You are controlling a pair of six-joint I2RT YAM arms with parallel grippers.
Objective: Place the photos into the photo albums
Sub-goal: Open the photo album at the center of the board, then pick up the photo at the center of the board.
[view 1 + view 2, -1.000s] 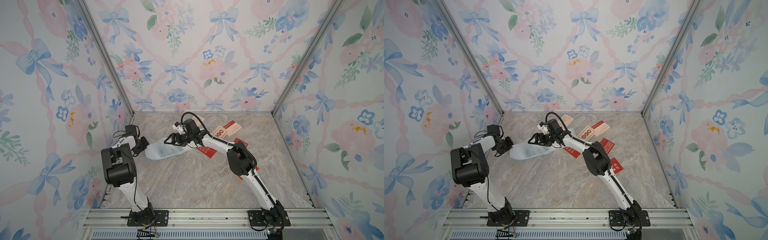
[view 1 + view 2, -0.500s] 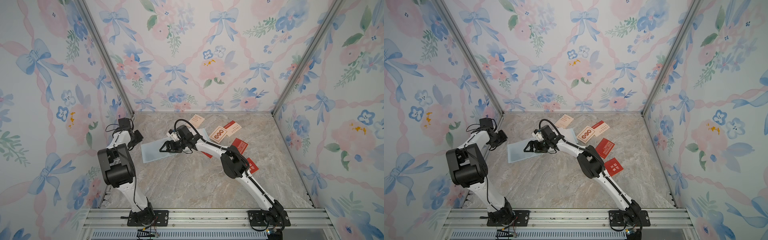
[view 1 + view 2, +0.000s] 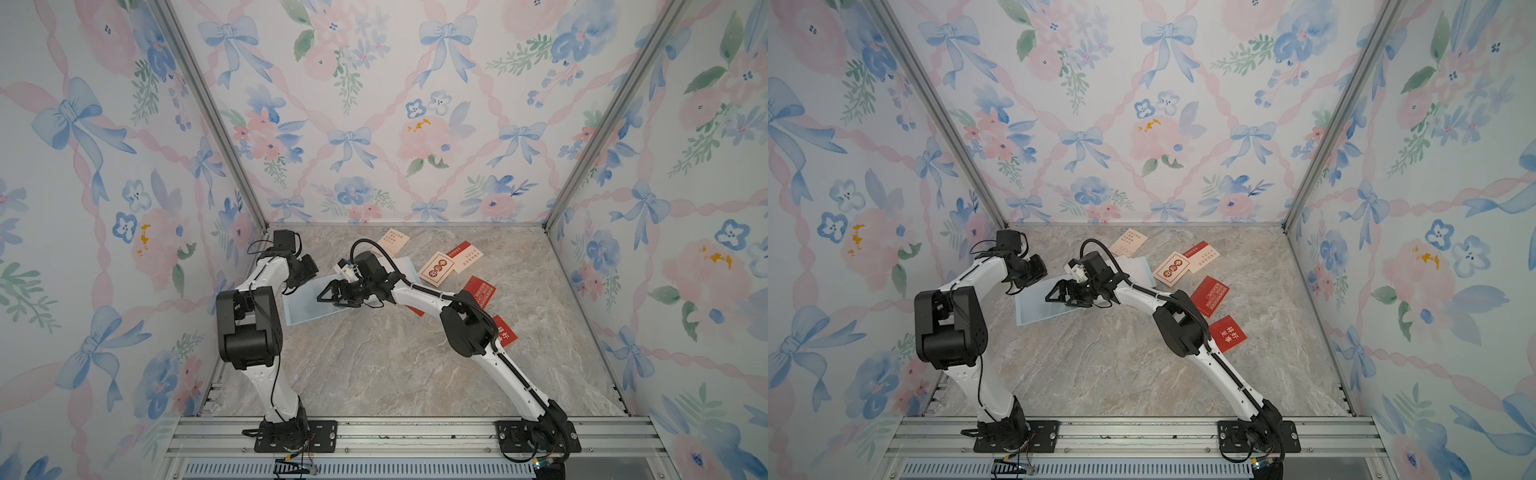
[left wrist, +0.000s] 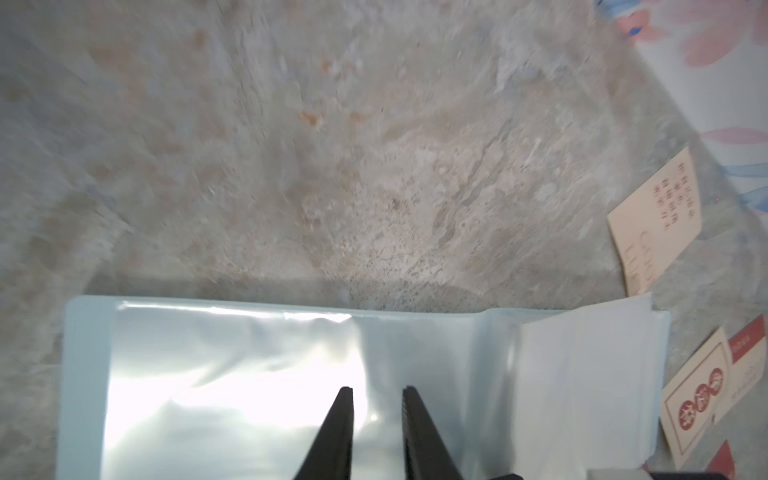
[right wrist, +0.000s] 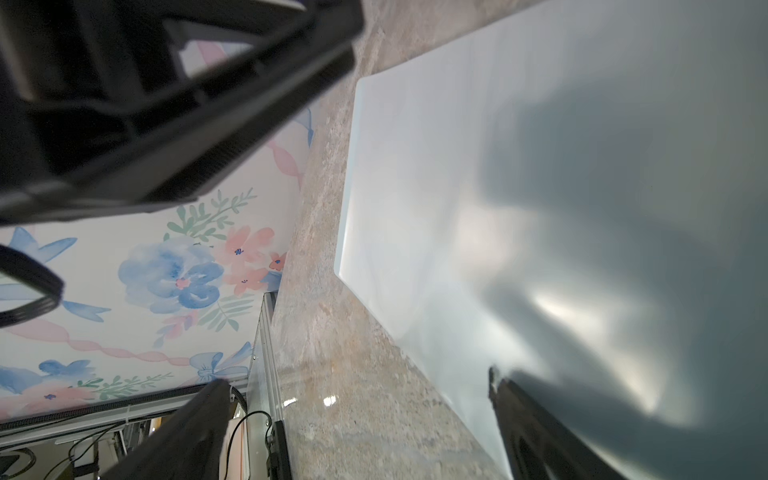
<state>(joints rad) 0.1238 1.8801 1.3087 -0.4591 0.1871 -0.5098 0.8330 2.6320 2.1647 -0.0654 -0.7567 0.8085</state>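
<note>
album (image 3: pixel 305 309) open flat, right fingers (image 5: pixel 536 428) spread wide over it

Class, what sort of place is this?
Probably a robot test booth: floral bow-print wallpaper walls around a marbled beige tabletop, white-and-black left arm and right arm bolted to a silver aluminium rail.

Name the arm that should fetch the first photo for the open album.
Right. The right gripper hangs wide open over the photo album, with the circle-print cream photo and a red photo on its side. The left gripper, jaws barely apart, sits at the album's opposite edge.
</note>
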